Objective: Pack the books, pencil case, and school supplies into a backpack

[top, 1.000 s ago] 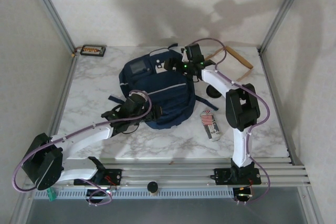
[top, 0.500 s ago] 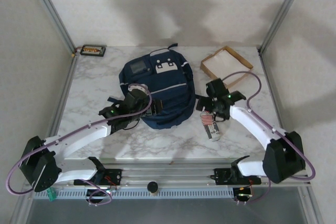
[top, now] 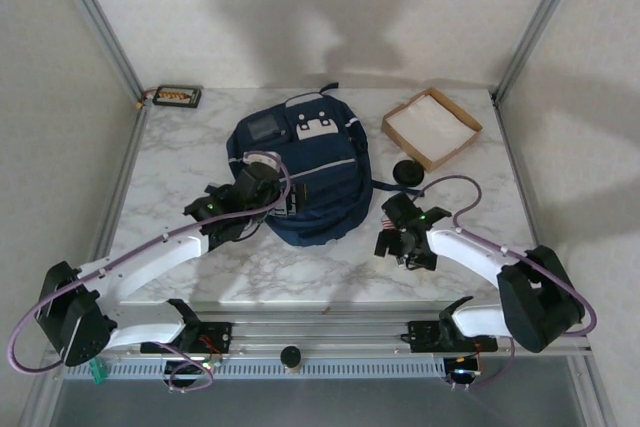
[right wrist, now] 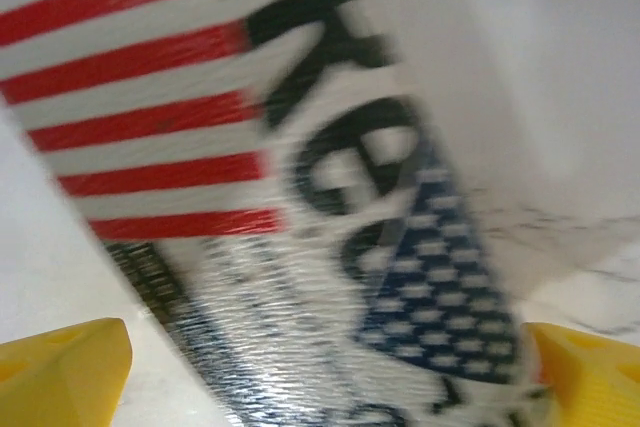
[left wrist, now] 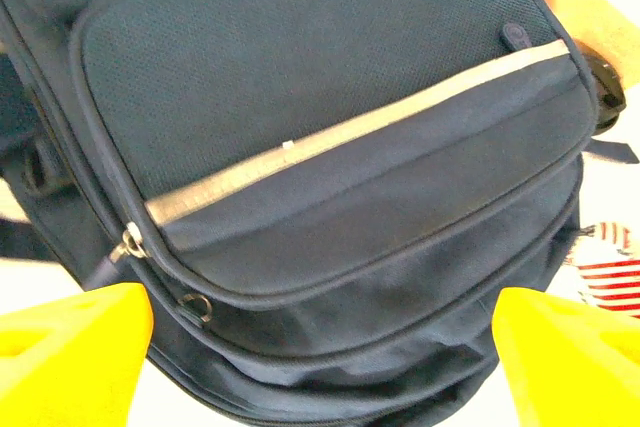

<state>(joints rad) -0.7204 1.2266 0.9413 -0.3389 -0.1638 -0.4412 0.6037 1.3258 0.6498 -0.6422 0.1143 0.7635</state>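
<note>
The large navy blue fabric backpack point(top: 300, 162) lies flat in the middle of the white marble-patterned tabletop point(top: 180, 157). Its front pocket faces up, and a pale stripe point(left wrist: 350, 137) runs across that pocket. The left gripper point(left wrist: 320, 347) hovers at the backpack's near left edge, its yellow fingertips point(left wrist: 70, 337) spread wide. The lower part of the front pocket shows between them, and nothing is held. A metal zipper pull point(left wrist: 130, 240) sits at the left end of the pocket seam, just beyond the left fingertip.

To the right of the backpack, the right gripper point(right wrist: 325, 367) sits low over a shiny plastic pack printed with red and white stripes and a blue starred field point(right wrist: 300, 197). Its jaws stand wide, with one yellow fingertip on each side of the pack. The close view is too blurred to tell whether they touch it. The pack lies on the tabletop near the backpack's lower right side, apart from it.

A small black round object point(top: 408, 172) rests on the tabletop between the pack and a shallow cardboard tray with a white lining point(top: 458, 150), which stands at the far right corner. A thin dark strap point(top: 385, 185) trails from the backpack's right side towards the round object. At the far left corner, well apart from everything else, sits a small dark rectangular holder with orange contents point(top: 175, 97).
</note>
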